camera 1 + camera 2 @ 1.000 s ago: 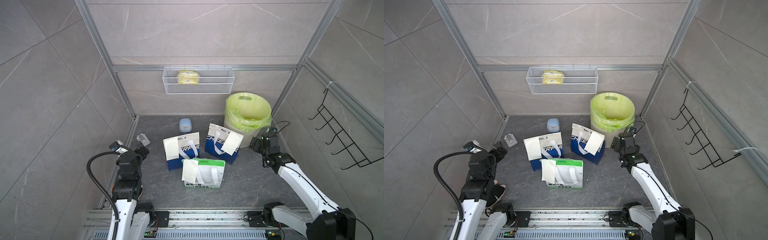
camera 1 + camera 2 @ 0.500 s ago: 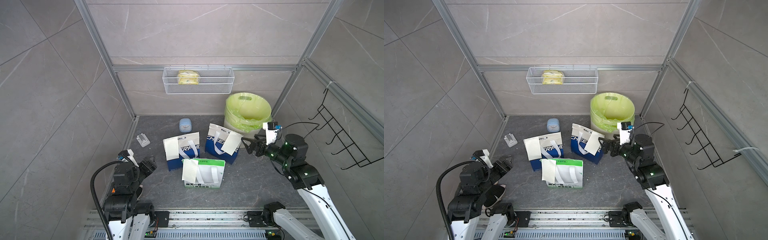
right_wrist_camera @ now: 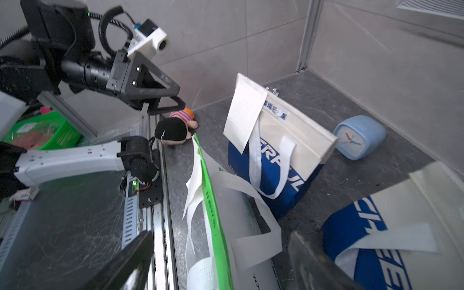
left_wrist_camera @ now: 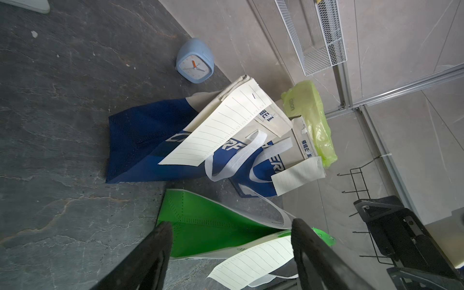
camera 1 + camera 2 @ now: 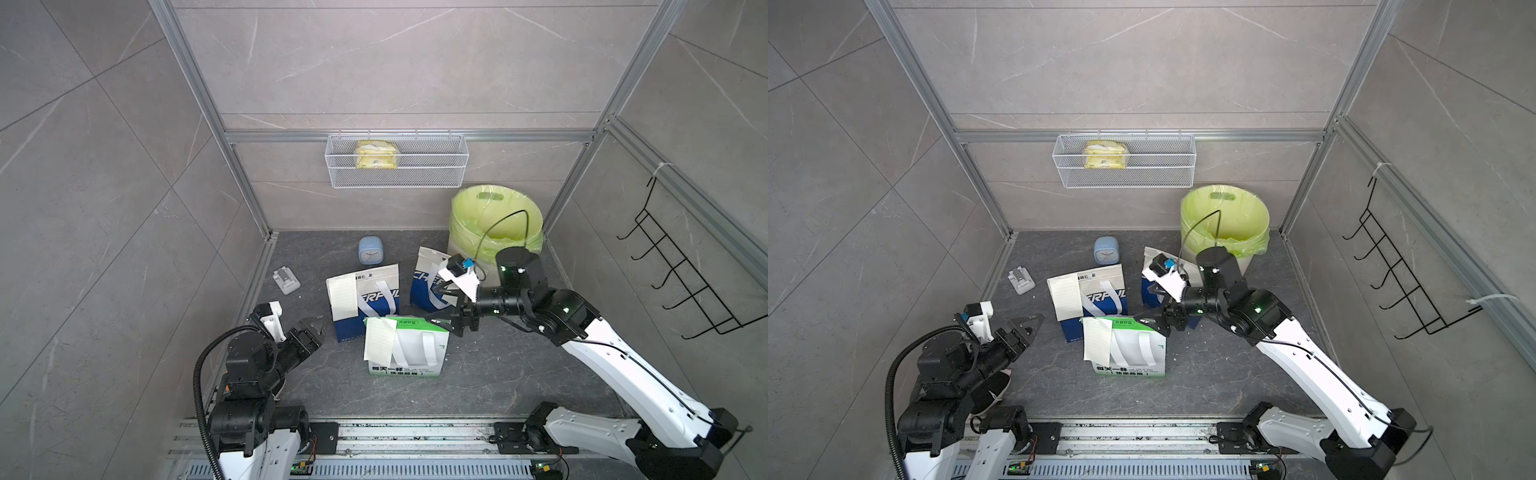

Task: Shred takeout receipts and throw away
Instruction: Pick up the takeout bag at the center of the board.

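L gripper (image 5: 318,328) & R gripper (image 5: 442,308): both jaws apart, nothing held. Receipts (image 5: 343,297) hang on fronts of bags (image 5: 417,353) mid-floor. L gripper at their 9 o'clock, R at 3 o'clock.

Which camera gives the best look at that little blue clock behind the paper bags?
The left wrist view: the clock is sharp, with face and hands plain. The right wrist view shows the clock too, but softer and angled. In both top views the clock is small, its hands hard to make out.
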Robot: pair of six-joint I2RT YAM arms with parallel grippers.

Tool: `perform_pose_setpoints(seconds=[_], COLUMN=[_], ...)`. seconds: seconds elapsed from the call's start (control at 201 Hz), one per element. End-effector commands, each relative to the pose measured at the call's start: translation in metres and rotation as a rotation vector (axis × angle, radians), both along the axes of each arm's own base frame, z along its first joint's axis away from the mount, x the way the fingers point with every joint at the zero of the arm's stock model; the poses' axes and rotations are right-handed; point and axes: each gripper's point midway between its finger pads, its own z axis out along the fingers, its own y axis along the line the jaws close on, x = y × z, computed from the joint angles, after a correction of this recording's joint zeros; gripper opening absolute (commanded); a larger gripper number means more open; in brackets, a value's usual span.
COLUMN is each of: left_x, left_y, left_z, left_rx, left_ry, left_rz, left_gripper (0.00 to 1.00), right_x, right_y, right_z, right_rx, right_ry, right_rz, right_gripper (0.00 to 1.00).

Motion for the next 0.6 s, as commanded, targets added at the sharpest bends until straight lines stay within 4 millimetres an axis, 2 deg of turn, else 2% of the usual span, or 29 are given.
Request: perform_pose_setpoints(seconds=[0.0, 0.214, 0.304, 0.378, 0.433, 0.513, 0.592], left_x=[-0.001, 0.002, 0.005, 0.006, 0.006, 0.006, 0.007], left_y=[-0.010, -0.018, -0.020, -0.022, -0.021, -0.021, -0.021], left_z=[0.017, 0.018, 0.017, 0.019, 0.020, 0.024, 0.026], left_rx=[-0.063, -0.081, -0.091, -0.095, -0.093, -0.095, -0.103], left_ry=[-0.068, -0.088, -0.086, -0.091, -0.094, -0.105, -0.110], left_rz=[-0.052, -0.106, -0.121, -0.130, -0.129, -0.124, -0.120], left_gripper=[0.78, 0.78, 0.78, 0.78, 0.78, 0.78, 0.79], right_x=[-0.008, 0.004, 0.010, 0.011, 0.009, 0.008, 0.005], right_y=[0.002, 0.019, 0.024, 0.025, 0.026, 0.024, 0.020], right_z=[-0.029, -0.053, -0.060, -0.069, -0.072, -0.071, -0.066], right_rx=[-0.177, -0.298, -0.331, -0.362, -0.378, -0.385, -0.381], right_ry=[-0.007, -0.014, -0.034, -0.030, -0.023, -0.023, -0.032], right_rz=[0.037, 0.036, 0.022, 0.030, 0.039, 0.040, 0.033], right_gripper=[0.87, 0.78, 0.62, 0.58, 0.47, 0.32, 0.26])
